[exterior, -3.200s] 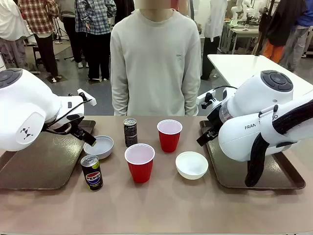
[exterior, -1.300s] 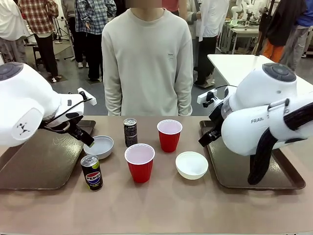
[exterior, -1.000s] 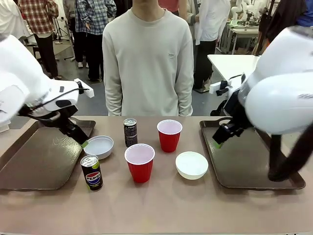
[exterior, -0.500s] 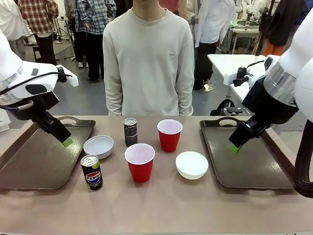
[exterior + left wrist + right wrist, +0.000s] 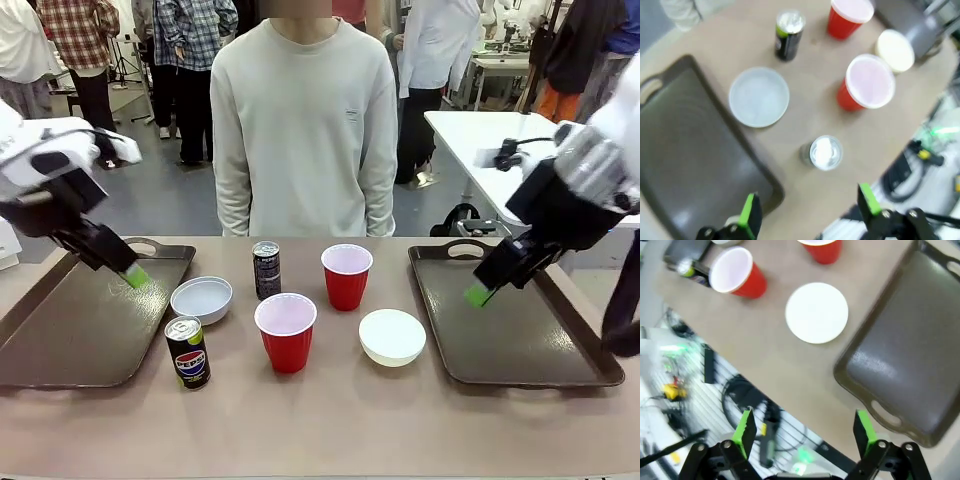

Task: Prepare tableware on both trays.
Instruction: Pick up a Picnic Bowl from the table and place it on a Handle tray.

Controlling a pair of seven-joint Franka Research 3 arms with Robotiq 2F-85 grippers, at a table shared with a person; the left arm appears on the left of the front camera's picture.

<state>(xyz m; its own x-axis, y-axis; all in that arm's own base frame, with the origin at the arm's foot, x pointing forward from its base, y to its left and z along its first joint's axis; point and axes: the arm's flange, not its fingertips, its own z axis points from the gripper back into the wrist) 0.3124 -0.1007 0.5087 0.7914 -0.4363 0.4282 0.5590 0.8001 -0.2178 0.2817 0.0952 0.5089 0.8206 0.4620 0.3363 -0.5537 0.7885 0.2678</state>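
In the front view the left tray (image 5: 70, 330) runs off the picture's left edge, and a black cable (image 5: 625, 320) covers part of the right rim of the right tray (image 5: 510, 330). Print on the slim black can (image 5: 266, 272) is too small to read. The right wrist view's top edge cuts off the far red cup (image 5: 821, 250). The left wrist view is blurred throughout.

The left arm (image 5: 45, 160) comes in from the left side with its white wrist held high. The black left gripper (image 5: 133, 275) slants down and inward, green pad lowest. The right arm (image 5: 600, 160) mirrors this from the other side, and the right gripper (image 5: 479, 294) also slants down and inward. In both wrist views the jaws stand wide apart with nothing between them, and the fingers (image 5: 749, 216) (image 5: 746, 428) turn their green pads toward each other
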